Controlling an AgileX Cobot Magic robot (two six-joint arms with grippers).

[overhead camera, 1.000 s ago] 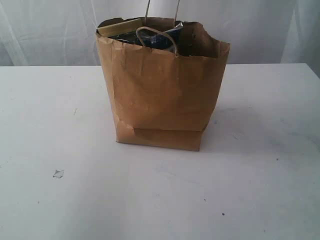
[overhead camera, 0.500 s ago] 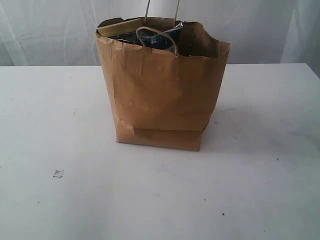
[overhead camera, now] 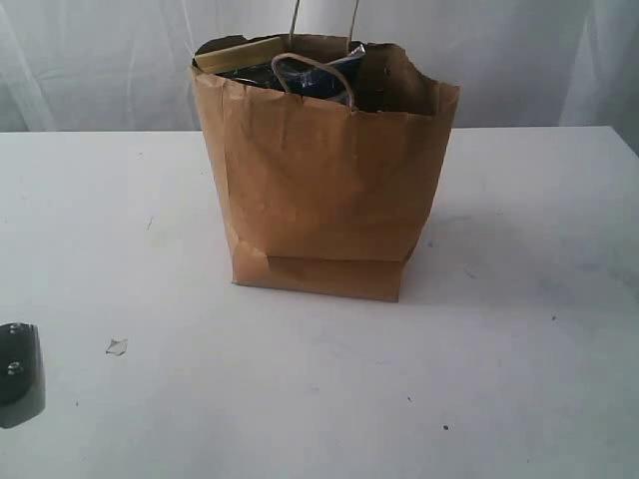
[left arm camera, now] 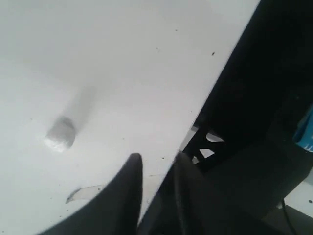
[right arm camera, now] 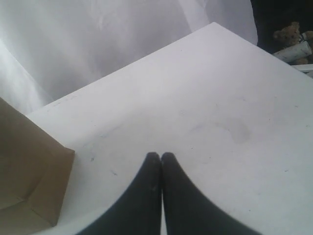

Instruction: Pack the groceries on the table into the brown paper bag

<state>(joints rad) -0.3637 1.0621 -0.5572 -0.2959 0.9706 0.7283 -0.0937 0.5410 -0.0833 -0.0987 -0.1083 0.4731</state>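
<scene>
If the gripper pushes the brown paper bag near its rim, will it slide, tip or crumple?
The creased, ragged rim suggests thin paper, so a push there would probably dent the brown paper bag first. A dark-blue packet reaches its top, so it is likely heavy and slides reluctantly. Its wide flat base makes tipping unlikely.

Paper bag (overhead camera: 324,180): upright on the bench (overhead camera: 519,379), mid-frame, toward the back.
Packet (overhead camera: 329,78): inside the bag, showing at the rim behind the front handle (overhead camera: 312,72).
Scrap (overhead camera: 117,346): on the bench, lower left of the frame, before and left of the bag.
Left claw (left arm camera: 157,157): lower left edge of the exterior frame, left of the scrap, well apart from the bag.
Right claw (right arm camera: 157,157): over the bench, outside the exterior frame.
</scene>
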